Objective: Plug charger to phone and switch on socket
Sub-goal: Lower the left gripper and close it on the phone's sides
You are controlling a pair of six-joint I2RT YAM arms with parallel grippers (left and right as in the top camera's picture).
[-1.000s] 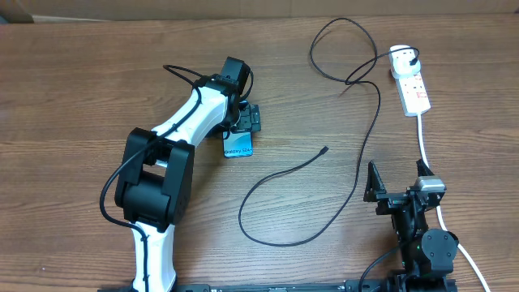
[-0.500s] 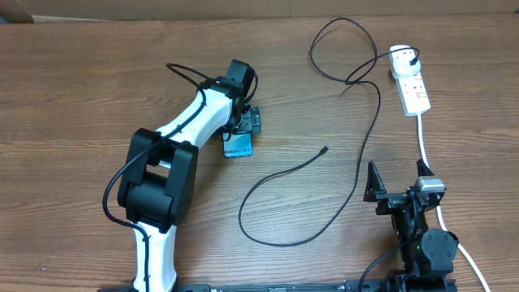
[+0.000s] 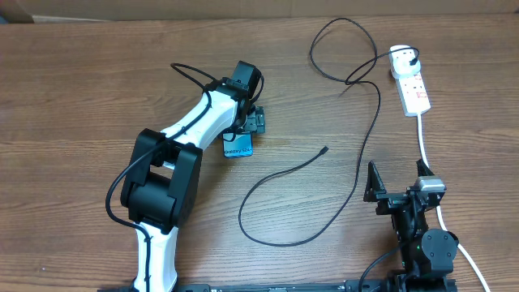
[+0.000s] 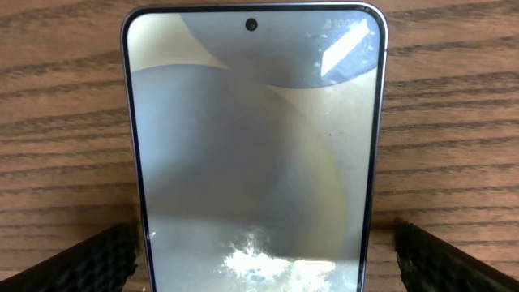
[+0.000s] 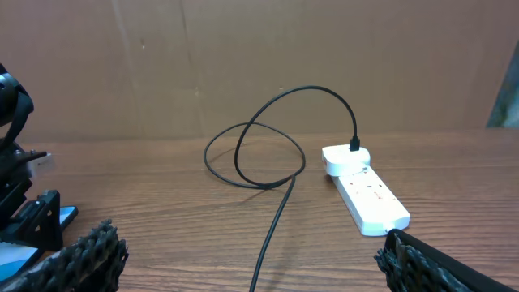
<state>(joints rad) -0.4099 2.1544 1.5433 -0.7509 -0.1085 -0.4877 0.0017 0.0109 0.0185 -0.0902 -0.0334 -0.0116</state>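
A: Left end effector (image 3: 250,123) hangs over the phone (image 3: 238,146), centre-left of the overhead frame. Jaws fully spread, nothing held. Right end effector (image 3: 396,185), bottom right: likewise wide, empty.

B: Step, probably: secure the phone. Best to straddle its long edges squarely and keep the port end free. Charger (image 3: 361,154) tip lies loose mid-frame. Its plug sits in the socket (image 3: 412,85), upper right.

A: Table (image 3: 81,81): brown wood grain. Plain brown board (image 5: 162,65) behind.
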